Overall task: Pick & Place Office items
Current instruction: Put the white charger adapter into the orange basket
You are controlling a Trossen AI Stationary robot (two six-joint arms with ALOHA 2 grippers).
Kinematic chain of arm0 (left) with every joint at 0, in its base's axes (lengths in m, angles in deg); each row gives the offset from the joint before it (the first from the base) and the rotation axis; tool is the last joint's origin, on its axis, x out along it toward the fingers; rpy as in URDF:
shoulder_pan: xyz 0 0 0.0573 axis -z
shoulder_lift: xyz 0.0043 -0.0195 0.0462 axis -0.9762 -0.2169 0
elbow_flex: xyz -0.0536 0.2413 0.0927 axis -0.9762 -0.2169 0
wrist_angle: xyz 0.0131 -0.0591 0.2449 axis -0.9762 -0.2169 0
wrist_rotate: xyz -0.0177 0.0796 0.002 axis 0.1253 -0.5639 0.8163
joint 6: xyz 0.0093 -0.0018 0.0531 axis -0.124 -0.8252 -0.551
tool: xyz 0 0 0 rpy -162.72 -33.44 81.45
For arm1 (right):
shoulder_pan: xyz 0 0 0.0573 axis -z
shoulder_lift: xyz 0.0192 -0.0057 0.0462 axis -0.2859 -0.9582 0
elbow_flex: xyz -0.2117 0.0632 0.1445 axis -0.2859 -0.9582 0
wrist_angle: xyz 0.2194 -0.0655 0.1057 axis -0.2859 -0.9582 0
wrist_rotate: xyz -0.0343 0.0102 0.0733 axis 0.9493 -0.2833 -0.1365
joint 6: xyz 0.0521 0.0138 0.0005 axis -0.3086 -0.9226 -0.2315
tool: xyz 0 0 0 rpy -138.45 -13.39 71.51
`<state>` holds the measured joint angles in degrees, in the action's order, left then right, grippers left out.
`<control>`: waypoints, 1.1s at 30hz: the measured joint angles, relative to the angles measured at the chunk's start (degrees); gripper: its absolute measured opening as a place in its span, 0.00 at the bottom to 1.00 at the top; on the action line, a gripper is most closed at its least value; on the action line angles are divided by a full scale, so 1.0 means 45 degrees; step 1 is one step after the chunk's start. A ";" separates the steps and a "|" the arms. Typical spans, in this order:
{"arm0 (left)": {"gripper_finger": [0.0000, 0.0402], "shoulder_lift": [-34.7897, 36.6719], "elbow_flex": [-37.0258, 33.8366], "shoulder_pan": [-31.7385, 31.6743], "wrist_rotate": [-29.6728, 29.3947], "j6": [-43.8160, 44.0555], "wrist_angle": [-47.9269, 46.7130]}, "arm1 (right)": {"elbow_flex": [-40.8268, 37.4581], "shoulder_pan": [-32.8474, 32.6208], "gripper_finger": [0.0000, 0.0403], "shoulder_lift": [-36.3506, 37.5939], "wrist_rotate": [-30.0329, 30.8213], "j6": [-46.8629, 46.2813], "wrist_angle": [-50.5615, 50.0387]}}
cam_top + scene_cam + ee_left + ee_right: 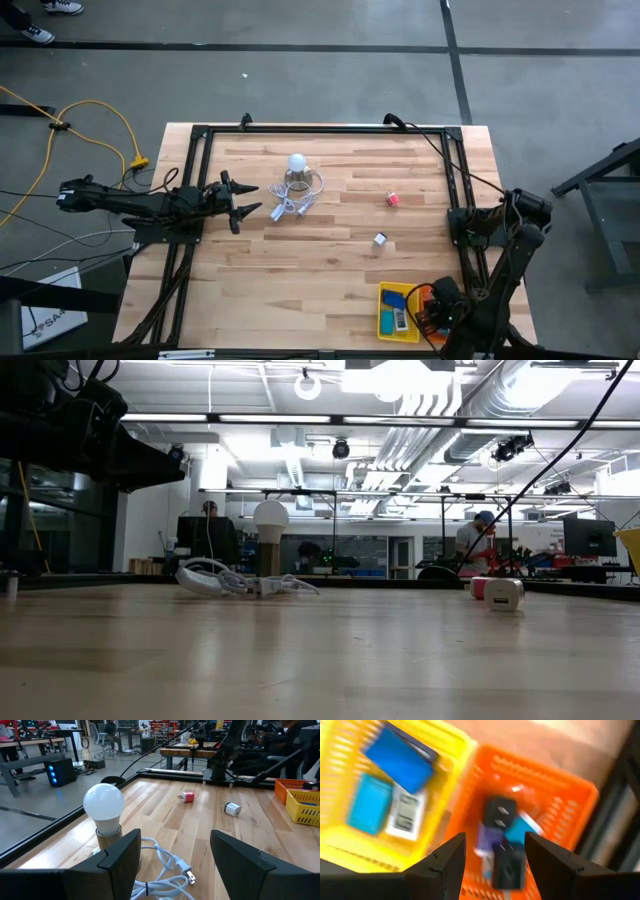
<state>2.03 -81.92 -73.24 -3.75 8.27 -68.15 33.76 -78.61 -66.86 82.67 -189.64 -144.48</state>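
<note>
Your left gripper point(247, 200) hovers over the table point(330, 270) at its left side, jaws spread wide and holding nothing, aimed at the white light bulb point(296, 163) in its metal base with the looped white cord point(290, 207) just beside it. In the left wrist view the bulb point(103, 806) stands upright just ahead of the fingers point(120, 851), with the cord's plug point(184, 868) between them.

Out on the bare wood you have a pink cube point(393, 199) and, nearer the trays, a small white cube point(380, 239), well apart from each other.

Your right gripper point(495, 851) hangs over the orange mesh tray point(570, 795) at the table's near right corner, jaws parted and empty. That tray holds black clips point(501, 812) and a blue piece; the yellow mesh tray point(385, 312) touching it holds a blue block point(400, 757) and blue-white pieces point(407, 815).
</note>
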 joint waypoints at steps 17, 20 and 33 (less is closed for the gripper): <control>0.57 -0.0001 0.0000 0.0001 0.0000 0.0000 0.0000 | 0.0000 0.4190 0.47 0.0731 0.2951 0.8702 -0.1040; 0.57 -0.0001 0.0000 0.0000 -0.0005 0.0000 -0.0002 | 0.0000 0.5239 0.47 0.0836 0.2964 1.1604 -0.0656; 0.57 0.0002 0.0000 0.0003 -0.0004 0.0000 0.0003 | 0.0000 0.8827 0.47 0.0933 0.1705 2.3563 0.2336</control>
<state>2.03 -81.92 -73.22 -3.77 8.27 -68.14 33.76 -38.89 -62.66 90.35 -83.61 -133.96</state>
